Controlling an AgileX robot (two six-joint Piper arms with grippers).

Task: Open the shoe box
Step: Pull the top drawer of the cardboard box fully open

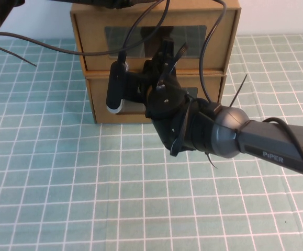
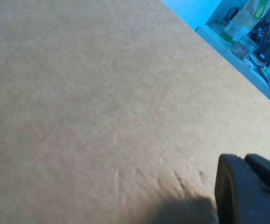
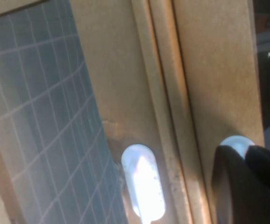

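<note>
Matt cardboard shoe box (image 1: 91, 39), glossy window (image 1: 188, 36)

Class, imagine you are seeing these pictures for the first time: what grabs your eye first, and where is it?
The right arm fills the high view's middle, its right gripper up against the front of two stacked cardboard shoe boxes at the back of the checked mat. The left gripper sits close to plain cardboard.

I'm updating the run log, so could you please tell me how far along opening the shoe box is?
Done: right gripper is at the front of the two stacked boxes, by an oval cut-out; left gripper sits close over plain cardboard. In hand: securing a hold, not confirmable. Remaining: both fronts look flush, so nothing is open yet.
</note>
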